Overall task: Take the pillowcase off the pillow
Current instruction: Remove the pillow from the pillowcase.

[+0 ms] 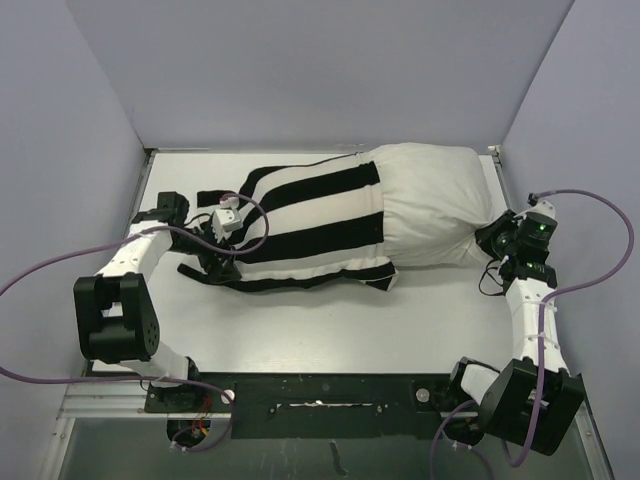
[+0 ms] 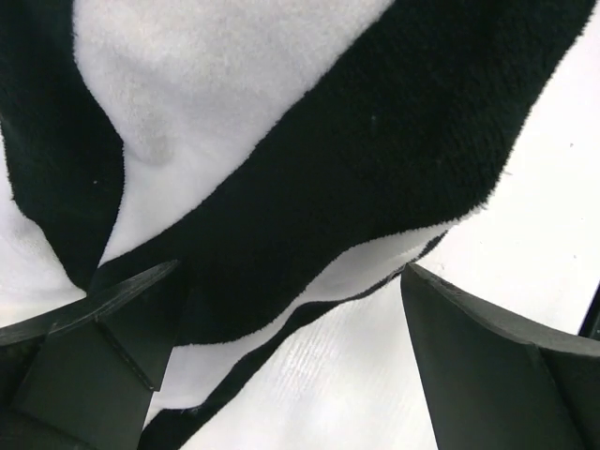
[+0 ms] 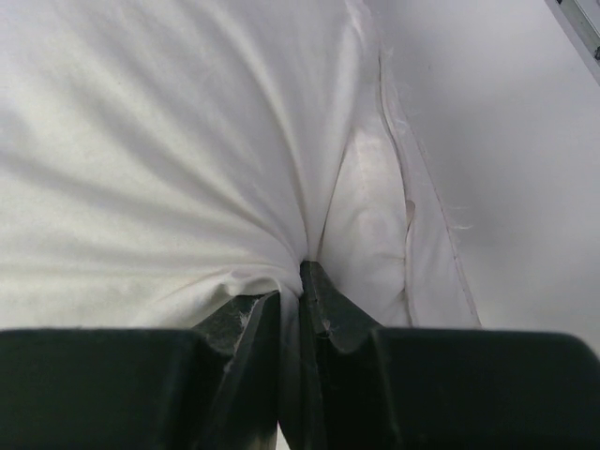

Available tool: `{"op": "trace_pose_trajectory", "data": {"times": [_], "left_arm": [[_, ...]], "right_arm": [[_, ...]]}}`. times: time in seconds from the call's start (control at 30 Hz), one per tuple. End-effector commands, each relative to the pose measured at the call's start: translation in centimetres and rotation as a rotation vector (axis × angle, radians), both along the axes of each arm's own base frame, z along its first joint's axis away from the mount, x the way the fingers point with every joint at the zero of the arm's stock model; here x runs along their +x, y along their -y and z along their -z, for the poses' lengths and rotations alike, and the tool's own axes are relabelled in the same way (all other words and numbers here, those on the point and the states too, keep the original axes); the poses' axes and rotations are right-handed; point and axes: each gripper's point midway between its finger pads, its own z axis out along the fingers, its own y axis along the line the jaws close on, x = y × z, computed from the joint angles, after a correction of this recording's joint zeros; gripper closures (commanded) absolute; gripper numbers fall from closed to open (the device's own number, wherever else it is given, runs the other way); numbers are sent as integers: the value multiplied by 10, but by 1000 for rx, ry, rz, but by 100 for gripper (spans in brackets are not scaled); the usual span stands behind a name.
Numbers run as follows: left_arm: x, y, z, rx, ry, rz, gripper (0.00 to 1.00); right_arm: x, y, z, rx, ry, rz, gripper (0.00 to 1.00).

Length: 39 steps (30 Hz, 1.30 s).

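The black and white striped pillowcase (image 1: 300, 225) lies across the table and covers the left part of the white pillow (image 1: 435, 200), whose right part sticks out bare. My left gripper (image 1: 215, 250) is open at the pillowcase's left end; in the left wrist view the striped fabric (image 2: 309, 178) lies below and just beyond the spread fingers (image 2: 487, 366), with bare table beside it. My right gripper (image 1: 492, 240) is shut on a pinch of the pillow's white fabric (image 3: 187, 141) at its right end, the cloth gathered between the fingers (image 3: 323, 300).
The white table (image 1: 430, 310) is walled by grey panels (image 1: 600, 240) at the back and both sides. Purple cables loop beside each arm. A black rail (image 1: 320, 395) runs along the near edge between the arm bases.
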Motion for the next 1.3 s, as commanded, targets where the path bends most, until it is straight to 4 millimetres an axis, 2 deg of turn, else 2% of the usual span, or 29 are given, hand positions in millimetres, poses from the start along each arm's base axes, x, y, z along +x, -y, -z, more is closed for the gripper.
{"op": "trace_pose_trajectory", "data": {"times": [0.0,0.17,0.2,0.3,0.33,0.4,0.5,0.63,0.73,0.83,0.93,1.03,1.1,1.13,1.2,1.23,1.27], "left_arm": [[25,12,-13,-58,120,-13,2],[14,34,5,-64,118,77,2],[11,37,12,-41,112,94,9],[4,36,27,10,78,119,42],[4,32,30,24,69,112,56],[8,22,33,63,68,83,100],[18,-2,26,90,100,10,100],[30,-42,3,125,191,-69,100],[37,-77,-9,170,254,-131,100],[49,-122,-15,230,303,-217,100],[67,-178,-9,325,332,-340,100],[73,-218,14,420,274,-435,100],[72,-227,25,450,240,-461,100],[70,-223,26,432,228,-453,100],[62,-199,20,339,207,-408,100],[59,-186,15,301,199,-382,100],[58,-173,10,276,197,-358,100]], "right_arm": [[12,13,-43,-88,146,40,100],[12,7,-45,-93,154,23,100],[12,7,-45,-95,153,25,100],[11,8,-46,-102,152,29,100],[12,9,-47,-102,151,31,100],[13,10,-45,-101,142,37,100],[13,14,-39,-96,122,58,100],[11,24,-30,-94,89,120,100],[9,34,-24,-94,72,169,100],[2,46,-17,-64,62,232,100],[-2,55,-13,-25,68,267,100],[0,50,-12,-3,77,246,100],[3,44,-11,5,83,214,100],[6,40,-13,8,90,189,100],[11,31,-18,22,103,139,98],[13,27,-24,28,118,118,88],[14,24,-31,30,130,110,67]]}}
